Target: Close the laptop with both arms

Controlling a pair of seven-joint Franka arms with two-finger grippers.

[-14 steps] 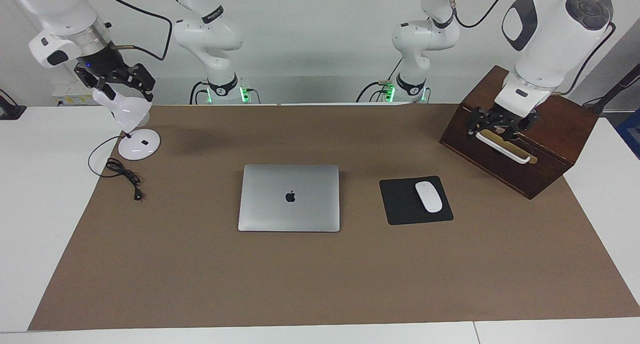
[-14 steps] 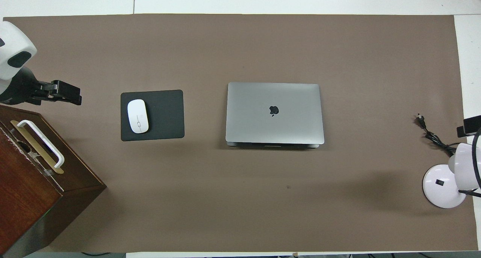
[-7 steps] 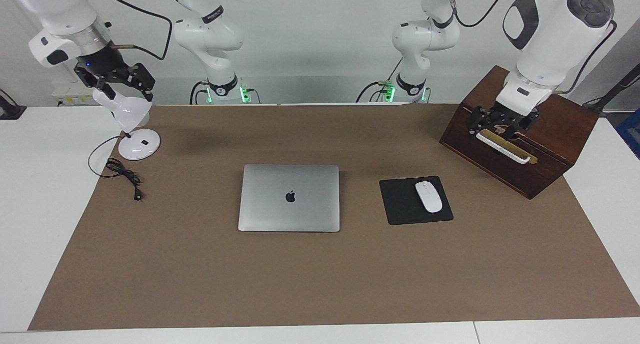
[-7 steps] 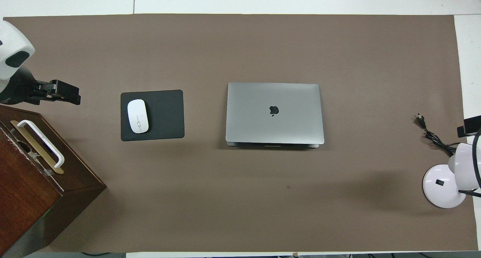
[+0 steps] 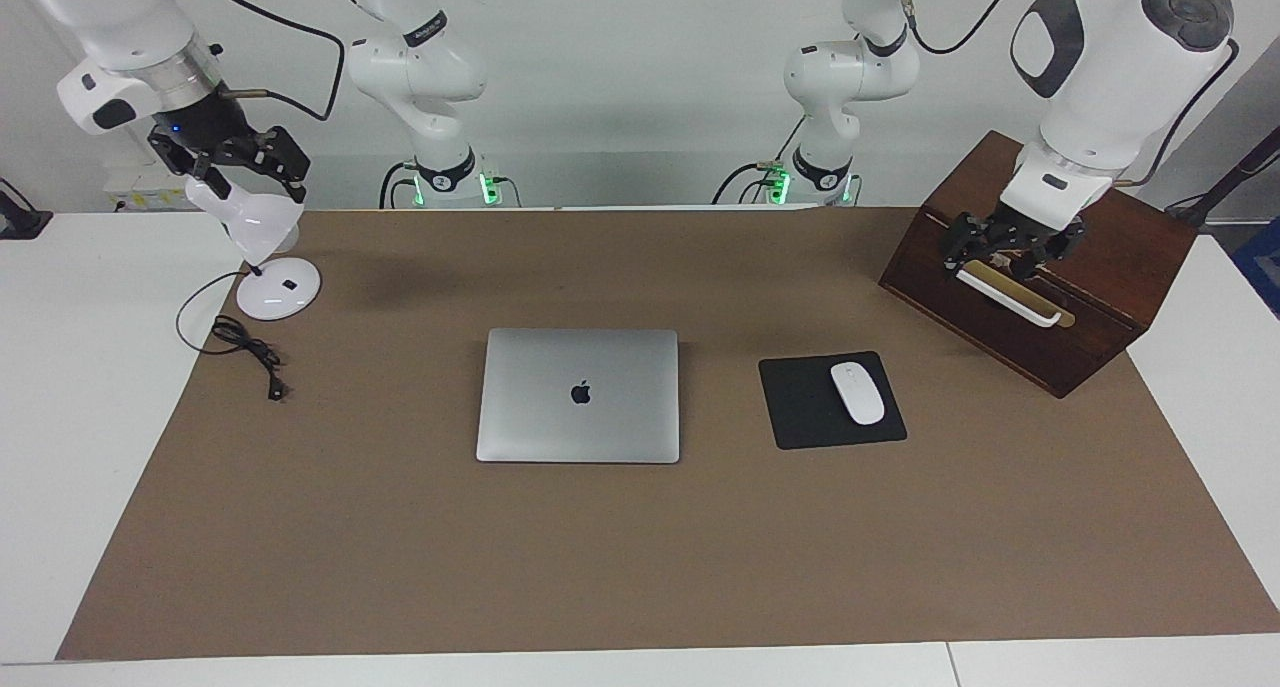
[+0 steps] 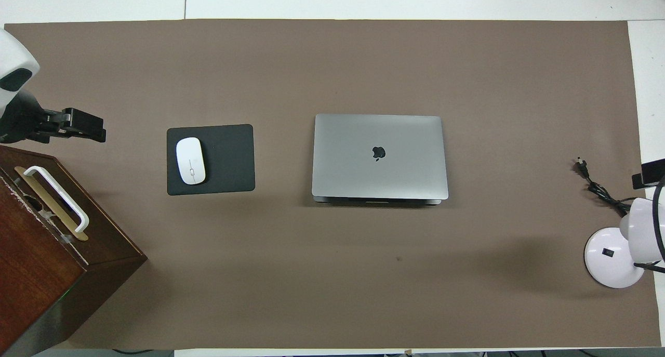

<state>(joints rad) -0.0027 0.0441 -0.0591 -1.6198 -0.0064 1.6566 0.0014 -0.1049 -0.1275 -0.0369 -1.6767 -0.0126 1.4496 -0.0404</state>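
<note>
Where lid lies shut, laptop (image 5: 578, 395), dark apple logo (image 5: 581, 393)

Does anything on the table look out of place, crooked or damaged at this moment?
Nothing stands out. The laptop lies shut and square on the brown mat, the white mouse rests on its black pad, and the wooden box and the lamp stand upright. Both pincers hang far from the laptop.

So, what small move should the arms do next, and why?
Probably none beyond parking: the laptop already lies shut and flat. The left gripper hangs open over the mat beside the wooden box, the right gripper open over the lamp.
</note>
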